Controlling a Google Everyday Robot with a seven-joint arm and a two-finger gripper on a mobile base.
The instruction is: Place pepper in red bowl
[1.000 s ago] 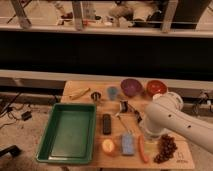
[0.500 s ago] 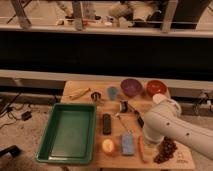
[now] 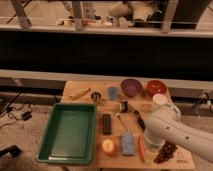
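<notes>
— On the near right of the table, what lies there?
— The pepper, flat on the wood, its length running near to far. A blue sponge is on its left and dark grapes are on its right.
— And the gripper?
— The gripper hangs at the end of the white arm, low over the table and just beside the pepper's right side. The arm's bulk covers it, so I cannot tell whether the jaws are released or clenched, nor whether they touch the pepper.
— Where is the red bowl?
— The red bowl stands at the far right, with a purple bowl on its left and a white container just nearer. It is well apart from the pepper.
— What else?
— A green tray fills the near left. An orange fruit sits left of the sponge, with a black bar beyond it. A banana and a blue cup lie farther back.
</notes>
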